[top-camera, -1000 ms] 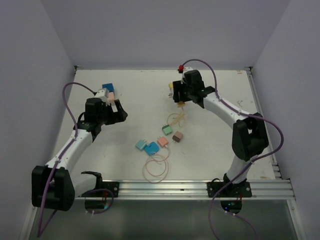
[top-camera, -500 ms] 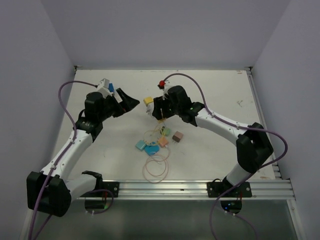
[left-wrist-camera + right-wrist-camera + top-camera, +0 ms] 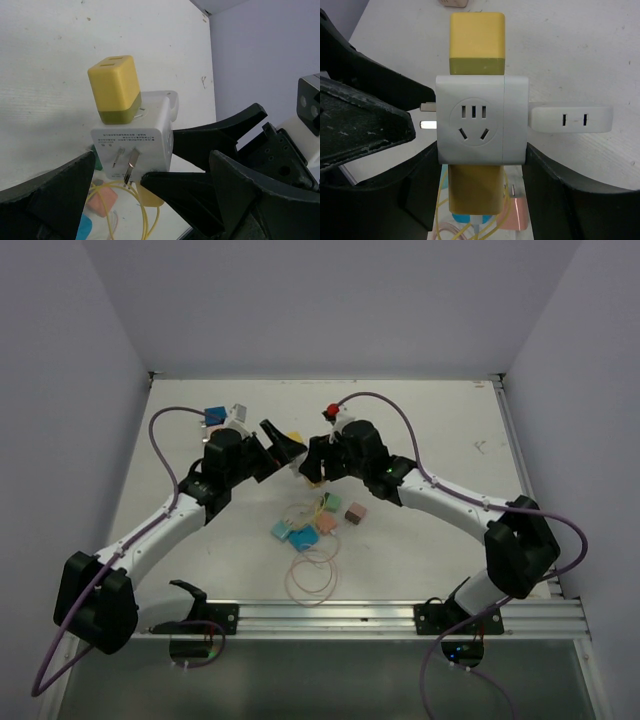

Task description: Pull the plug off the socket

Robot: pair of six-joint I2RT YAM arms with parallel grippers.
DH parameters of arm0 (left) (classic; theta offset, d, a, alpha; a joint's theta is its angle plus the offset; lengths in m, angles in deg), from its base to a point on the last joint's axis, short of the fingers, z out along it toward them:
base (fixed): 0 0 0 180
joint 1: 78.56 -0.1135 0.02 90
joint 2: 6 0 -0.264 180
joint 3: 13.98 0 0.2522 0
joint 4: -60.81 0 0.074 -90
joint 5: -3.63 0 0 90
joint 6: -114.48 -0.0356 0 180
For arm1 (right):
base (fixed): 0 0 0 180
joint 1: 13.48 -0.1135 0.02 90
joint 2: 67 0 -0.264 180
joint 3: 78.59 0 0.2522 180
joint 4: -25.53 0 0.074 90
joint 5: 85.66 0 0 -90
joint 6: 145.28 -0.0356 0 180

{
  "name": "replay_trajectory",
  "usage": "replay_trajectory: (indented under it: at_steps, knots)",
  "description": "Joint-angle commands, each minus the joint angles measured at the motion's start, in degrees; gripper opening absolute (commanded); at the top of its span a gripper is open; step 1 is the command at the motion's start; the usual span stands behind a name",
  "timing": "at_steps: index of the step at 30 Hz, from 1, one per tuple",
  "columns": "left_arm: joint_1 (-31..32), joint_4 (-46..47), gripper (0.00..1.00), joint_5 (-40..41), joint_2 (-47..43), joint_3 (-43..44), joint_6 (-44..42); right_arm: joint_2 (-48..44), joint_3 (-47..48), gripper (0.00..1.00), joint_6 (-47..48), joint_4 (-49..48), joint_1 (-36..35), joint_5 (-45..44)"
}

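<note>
1. Right gripper [image 3: 480, 150] jaws are clamped on the white socket cube [image 3: 480, 125], one finger on each side
2. Left gripper [image 3: 284, 440] jaws stand wide apart, facing that cube
3. Yellow plug [image 3: 114, 90] sits seated in the cube, just ahead of the left jaws and not touching them
4. A second yellow plug [image 3: 475, 192] sits between the right fingers, and a flat white plug [image 3: 570, 119] juts out sideways

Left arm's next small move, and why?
Probably ease the open left gripper forward and up until it straddles the upper yellow plug. The right gripper clamps the white socket cube. The plug sits seated on it, not yet between the left jaws.
</note>
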Motion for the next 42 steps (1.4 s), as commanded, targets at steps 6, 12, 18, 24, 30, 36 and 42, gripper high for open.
replay_trajectory:
  at_steps: [6,12,18,24,30,36,42]
  knots:
    - [1.63,7.14,1.0,4.94,1.62,-1.46,3.65,-5.82,-2.92,0.0,-4.04,-10.15,-0.26,2.45]
    - [2.86,6.96,1.0,6.26,3.03,-2.51,4.35,-6.88,-5.21,0.0,-5.45,-13.14,-0.26,3.59]
    - [3.92,7.4,0.96,5.73,3.12,-3.13,4.01,-6.53,-5.56,0.0,-5.45,-14.29,-0.26,4.56]
    - [4.27,8.28,0.77,5.82,2.95,-4.01,3.39,-5.91,-5.21,0.0,-5.72,-15.08,-0.26,6.23]
    - [4.36,9.86,0.4,6.35,2.42,-5.15,3.48,-6.35,-6.09,0.12,-5.72,-14.55,-0.26,6.4]
    - [4.27,9.6,0.03,7.31,1.8,-5.07,1.72,-7.93,-7.05,0.58,-5.1,-11.66,-0.17,7.63]
    - [4.18,8.81,0.0,7.66,1.45,-4.63,-1.79,-10.83,-6.35,0.8,-3.43,-3.85,-0.17,7.9]
